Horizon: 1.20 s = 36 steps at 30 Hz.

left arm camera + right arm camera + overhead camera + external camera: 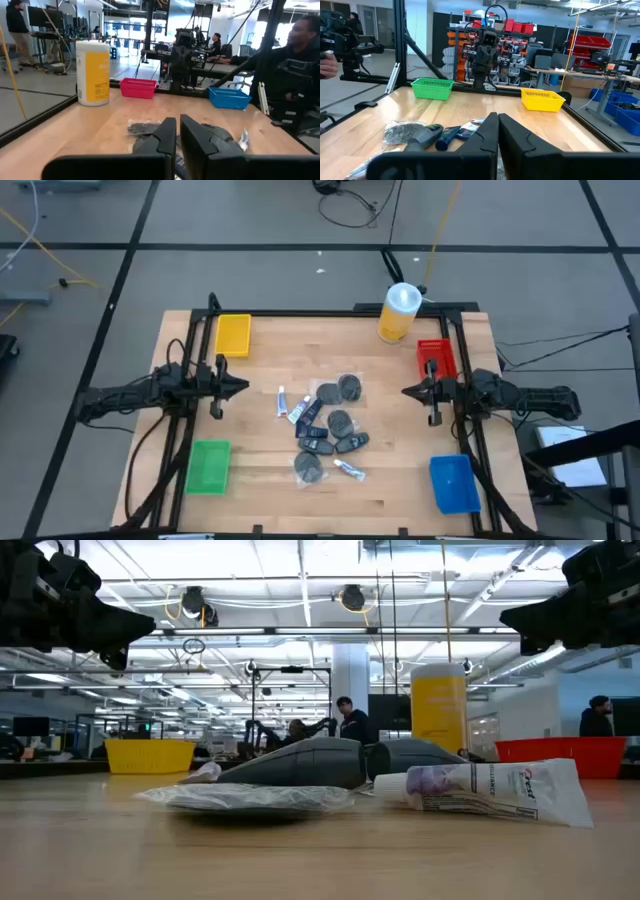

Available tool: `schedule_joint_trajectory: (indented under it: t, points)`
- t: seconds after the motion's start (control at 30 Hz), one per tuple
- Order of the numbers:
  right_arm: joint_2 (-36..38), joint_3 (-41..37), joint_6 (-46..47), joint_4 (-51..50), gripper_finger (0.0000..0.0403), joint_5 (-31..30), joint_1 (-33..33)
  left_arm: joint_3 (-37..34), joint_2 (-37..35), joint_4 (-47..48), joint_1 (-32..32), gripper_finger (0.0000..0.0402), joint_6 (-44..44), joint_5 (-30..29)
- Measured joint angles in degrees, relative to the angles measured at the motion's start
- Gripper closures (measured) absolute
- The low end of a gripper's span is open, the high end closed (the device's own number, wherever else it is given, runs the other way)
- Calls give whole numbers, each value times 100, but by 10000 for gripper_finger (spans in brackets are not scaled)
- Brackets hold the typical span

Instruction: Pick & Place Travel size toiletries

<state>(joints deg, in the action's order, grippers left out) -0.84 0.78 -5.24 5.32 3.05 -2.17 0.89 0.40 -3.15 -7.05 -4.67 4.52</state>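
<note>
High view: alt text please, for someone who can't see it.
A pile of travel size toiletries lies mid-table between the left gripper and right gripper, both shut and empty. Yellow, red, green and blue trays sit near the corners.

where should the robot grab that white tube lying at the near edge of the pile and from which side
Grip the white tube across its flat body, midway along, coming straight down from above. It lies flat at the pile's edge, with bare table on its outer side. The right gripper looks nearer.

Toiletries (325,428) mid-table, a tray (233,334) at each corner (canister (398,311) far edge)
</note>
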Motion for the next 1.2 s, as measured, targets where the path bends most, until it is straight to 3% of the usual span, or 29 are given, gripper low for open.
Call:
schedule_joint_trajectory:
  t: [0.97, 1.2]
  points:
    - [2, 2, 159, 44, 403, -24, 2, 0, 0, -3, 2, 376, 141, -9]
    - [-1, 1, 562, 43, 403, -100, 3, 0, 0, -19, 2, 376, 156, -16]
